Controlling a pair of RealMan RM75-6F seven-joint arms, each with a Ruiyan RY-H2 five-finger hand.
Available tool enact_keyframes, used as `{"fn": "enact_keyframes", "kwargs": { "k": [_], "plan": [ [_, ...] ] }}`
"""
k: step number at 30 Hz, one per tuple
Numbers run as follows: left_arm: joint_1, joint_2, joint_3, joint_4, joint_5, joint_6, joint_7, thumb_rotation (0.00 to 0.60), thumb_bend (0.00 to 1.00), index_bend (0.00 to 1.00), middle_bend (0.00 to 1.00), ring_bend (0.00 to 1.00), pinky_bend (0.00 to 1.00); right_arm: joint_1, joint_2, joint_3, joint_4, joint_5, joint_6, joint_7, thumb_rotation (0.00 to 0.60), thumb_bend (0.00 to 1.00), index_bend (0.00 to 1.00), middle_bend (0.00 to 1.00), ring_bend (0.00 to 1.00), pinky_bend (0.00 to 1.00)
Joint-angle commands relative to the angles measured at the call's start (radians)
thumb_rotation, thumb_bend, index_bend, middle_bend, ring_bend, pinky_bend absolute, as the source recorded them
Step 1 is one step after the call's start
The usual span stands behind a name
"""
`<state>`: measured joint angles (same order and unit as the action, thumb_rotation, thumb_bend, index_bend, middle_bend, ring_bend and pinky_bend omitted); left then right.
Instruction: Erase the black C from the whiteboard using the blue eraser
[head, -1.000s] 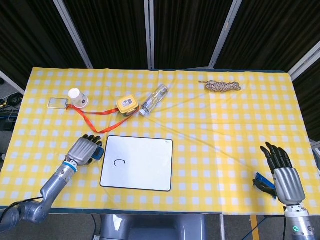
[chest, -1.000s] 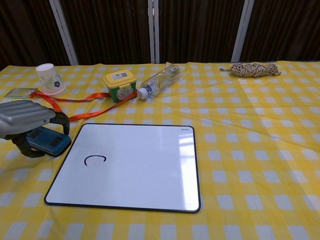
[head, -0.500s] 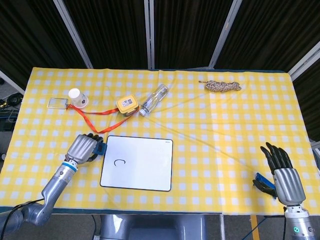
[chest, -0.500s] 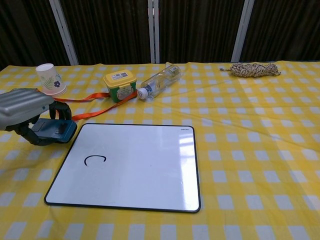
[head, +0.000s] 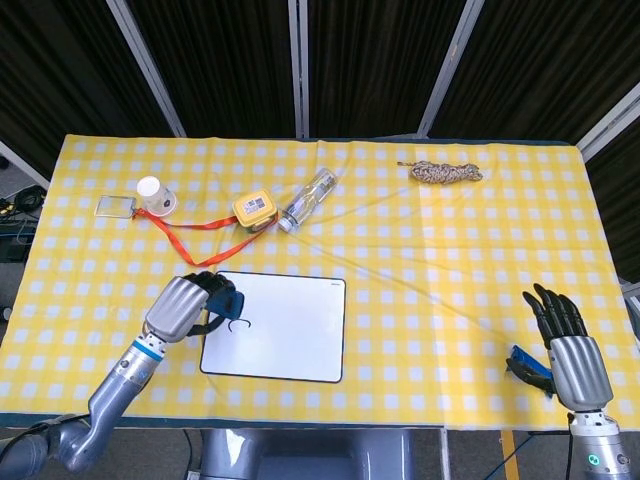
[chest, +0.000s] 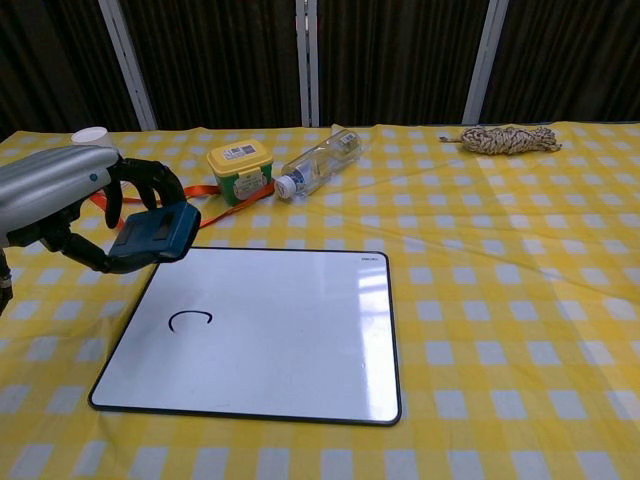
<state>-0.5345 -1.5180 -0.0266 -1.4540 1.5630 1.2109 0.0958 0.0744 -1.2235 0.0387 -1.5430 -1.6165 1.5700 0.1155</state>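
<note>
The whiteboard (head: 290, 330) (chest: 280, 340) lies near the table's front edge with a small black C (head: 238, 324) (chest: 189, 320) on its left part. My left hand (head: 180, 306) (chest: 70, 195) holds the blue eraser (head: 224, 299) (chest: 155, 232) lifted in the air over the board's upper left corner, just above the C. My right hand (head: 565, 345) rests at the front right corner of the table, fingers spread and holding nothing.
Behind the board lie an orange lanyard (head: 195, 227) (chest: 200, 192), a yellow-lidded tub (head: 254, 209) (chest: 240, 170) and a clear bottle (head: 308, 198) (chest: 318, 162). A paper cup (head: 155, 194) stands far left. A coiled rope (head: 446, 172) (chest: 503, 138) lies at the back right.
My left hand has lifted the blue eraser off the cloth and carried it right, from beside the board's left edge to over its upper left corner. The right hand stayed still.
</note>
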Motion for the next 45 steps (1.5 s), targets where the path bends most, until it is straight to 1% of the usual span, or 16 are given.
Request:
{"fn": "enact_keyframes", "kwargs": {
  "k": [1,6,11,16,20,30,37,41,45],
  "plan": [
    [-0.004,-0.018,0.014,-0.005,0.016,-0.011,0.005,0.600,0.62,0.76,0.57,0.53,0.52,0.000,0.001,0.001,0.000,0.001,-0.001,0.001,0.600,0.06,0.02,0.00,0.00,0.00],
    [-0.009,-0.068,0.023,0.025,0.035,-0.014,0.010,0.600,0.62,0.76,0.57,0.53,0.52,0.002,-0.001,0.000,0.002,0.000,-0.005,-0.003,0.600,0.06,0.02,0.00,0.00,0.00],
    [-0.015,-0.140,0.029,0.070,0.042,-0.026,-0.003,0.600,0.62,0.76,0.57,0.53,0.52,0.002,-0.003,-0.001,0.003,0.000,-0.006,-0.005,0.600,0.06,0.02,0.00,0.00,0.00],
    [-0.021,-0.178,0.037,0.101,0.044,-0.044,0.010,0.600,0.62,0.76,0.57,0.53,0.52,0.002,-0.002,-0.001,0.003,0.002,-0.008,-0.004,0.600,0.06,0.02,0.00,0.00,0.00],
    [-0.025,-0.209,0.036,0.133,0.039,-0.054,-0.003,0.600,0.63,0.76,0.57,0.53,0.52,0.003,-0.002,0.000,0.004,0.004,-0.010,-0.002,0.600,0.06,0.02,0.00,0.00,0.00],
    [-0.019,-0.191,0.032,0.198,0.019,-0.058,-0.027,0.600,0.62,0.76,0.57,0.53,0.52,0.004,-0.003,-0.001,0.006,0.003,-0.012,-0.003,0.600,0.06,0.02,0.00,0.00,0.00],
    [-0.003,-0.166,0.041,0.262,0.011,-0.048,-0.080,0.600,0.63,0.76,0.57,0.53,0.52,0.004,-0.006,-0.002,0.005,0.000,-0.012,-0.009,0.600,0.06,0.02,0.00,0.00,0.00],
    [-0.002,-0.163,0.039,0.263,0.018,-0.038,-0.102,0.600,0.62,0.76,0.57,0.53,0.52,0.004,-0.008,-0.003,0.005,-0.002,-0.011,-0.012,0.600,0.06,0.02,0.00,0.00,0.00],
    [-0.010,-0.170,0.045,0.235,0.036,-0.038,-0.094,0.600,0.62,0.76,0.57,0.53,0.52,0.003,-0.005,0.000,0.004,0.003,-0.009,-0.007,0.600,0.06,0.02,0.00,0.00,0.00]
  ]
}}
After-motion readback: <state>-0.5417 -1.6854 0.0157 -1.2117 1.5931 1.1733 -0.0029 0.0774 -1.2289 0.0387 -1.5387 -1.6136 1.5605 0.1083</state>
